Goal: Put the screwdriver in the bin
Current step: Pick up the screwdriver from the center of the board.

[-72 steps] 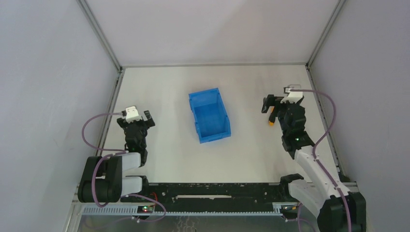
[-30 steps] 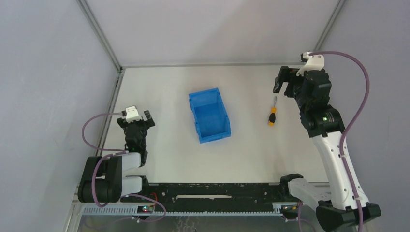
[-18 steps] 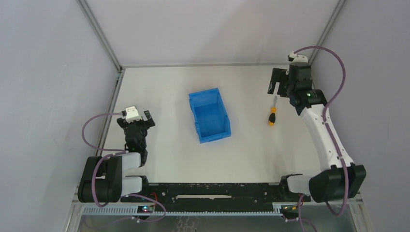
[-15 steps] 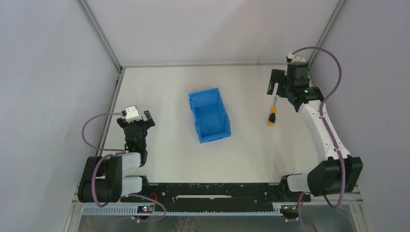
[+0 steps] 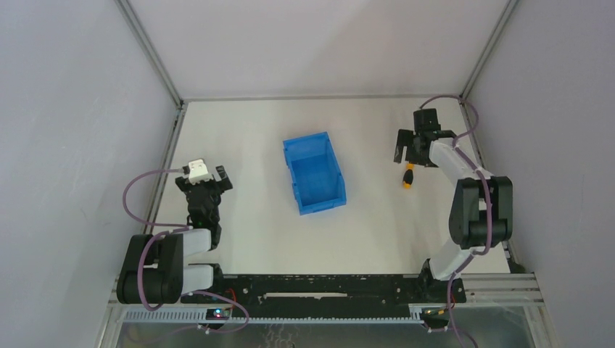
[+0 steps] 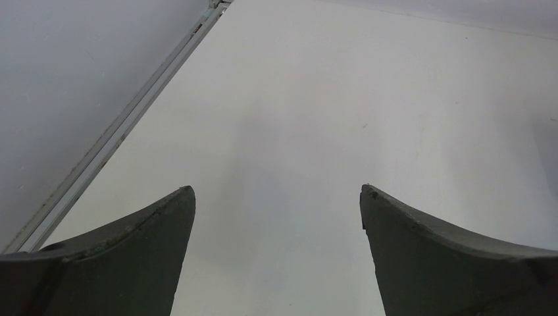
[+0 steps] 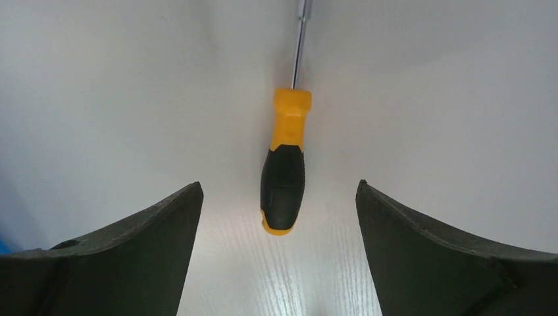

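Note:
The screwdriver [image 5: 408, 176] lies on the white table right of the bin [image 5: 313, 172], which stands upright in the middle. My right gripper [image 5: 407, 148] is open and low over the screwdriver's far end, hiding the shaft from above. In the right wrist view the orange and black handle [image 7: 284, 172] lies between and just beyond my open fingertips [image 7: 279, 186], untouched, with the thin shaft [image 7: 300, 39] pointing away. My left gripper [image 5: 207, 183] rests at the left, open and empty, which also shows in the left wrist view [image 6: 276, 191].
White enclosure walls with metal frame rails [image 5: 174, 138] border the table on the left, back and right. The right arm's cable [image 5: 468, 119] loops near the back right corner.
My right arm has swung from high near the back right corner down and in, bringing its open gripper low over the screwdriver. The screwdriver, bin and left arm have not moved.

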Robot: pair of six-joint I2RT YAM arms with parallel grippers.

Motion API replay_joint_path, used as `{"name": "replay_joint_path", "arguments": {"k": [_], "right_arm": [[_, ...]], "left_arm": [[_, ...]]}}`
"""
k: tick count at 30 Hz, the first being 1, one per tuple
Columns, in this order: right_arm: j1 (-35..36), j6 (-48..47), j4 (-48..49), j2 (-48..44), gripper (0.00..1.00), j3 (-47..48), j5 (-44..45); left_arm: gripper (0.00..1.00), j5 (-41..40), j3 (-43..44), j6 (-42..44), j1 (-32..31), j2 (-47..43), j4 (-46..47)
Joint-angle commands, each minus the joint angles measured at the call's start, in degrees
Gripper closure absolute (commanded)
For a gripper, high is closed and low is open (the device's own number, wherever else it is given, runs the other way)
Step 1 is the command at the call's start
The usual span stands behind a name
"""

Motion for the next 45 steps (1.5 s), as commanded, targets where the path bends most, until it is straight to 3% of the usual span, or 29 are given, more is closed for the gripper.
{"name": "replay_joint_path", "arguments": {"k": [1,14,18,20,25,36,45], "right_arm": [[-0.85,1.54,2.98,3.14,0.06,-0.77,-0.35],[-2.04,1.91,5.32,12.04,0.17,-1.69,-4.52],[-2.04,2.01,5.42,12.66,0.36,-1.70,-4.85],[-2.02,2.01,5.38,12.60,0.56,-1.66,-4.53],[-2.04,1.75,5.12,11.19,0.82,-1.69,-4.05],[-2.04,0.55,2.70,-1.37,0.85,-1.46,-6.03],[-1.53,-1.89,-4.20,-13.78,0.85,5.01,-7.29]], "left_arm": [[0.00,-0.75,2.04,1.38,-0.30,-0.43,1.80],[0.00,-0.76,1.99,1.38,-0.30,-0.42,1.80],[0.00,-0.78,1.99,1.43,-0.30,-0.42,1.80],[0.00,-0.76,2.01,1.38,-0.30,-0.43,1.80],[0.00,-0.72,2.01,1.39,-0.30,-0.42,1.79],[0.00,-0.77,2.00,1.38,-0.30,-0.44,1.80],[0.00,-0.76,2.05,1.38,-0.30,-0.37,1.80]]}}
